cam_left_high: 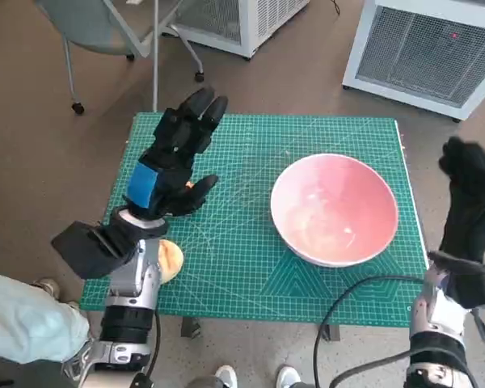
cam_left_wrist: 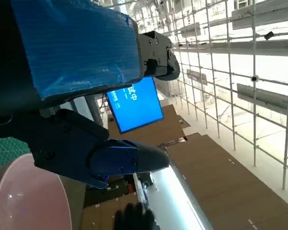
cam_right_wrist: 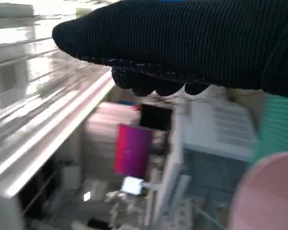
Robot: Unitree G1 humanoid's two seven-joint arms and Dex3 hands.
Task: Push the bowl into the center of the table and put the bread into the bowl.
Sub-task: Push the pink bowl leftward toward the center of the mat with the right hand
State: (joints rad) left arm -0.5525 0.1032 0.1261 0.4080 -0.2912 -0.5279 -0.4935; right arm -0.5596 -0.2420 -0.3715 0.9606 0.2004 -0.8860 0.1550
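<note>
Head view: left hand (cam_left_high: 171,162) spread, empty; its forearm (cam_left_high: 133,279) hides bread (cam_left_high: 170,260); right hand's (cam_left_high: 471,194) state unclear

Lab: cutting mat (cam_left_high: 250,267), equipment cabinets (cam_left_high: 424,48)

The floor (cam_left_high: 32,162) is brown. A green mat (cam_left_high: 242,267) with white lines covers the bench. A grey chair (cam_left_high: 105,28) on wheels stands on the floor behind it. Two white boxes with grilles, one (cam_left_high: 428,48) large and one (cam_left_high: 242,20) smaller, sit further back. A blue screen (cam_left_wrist: 134,103) glows in the room.
</note>
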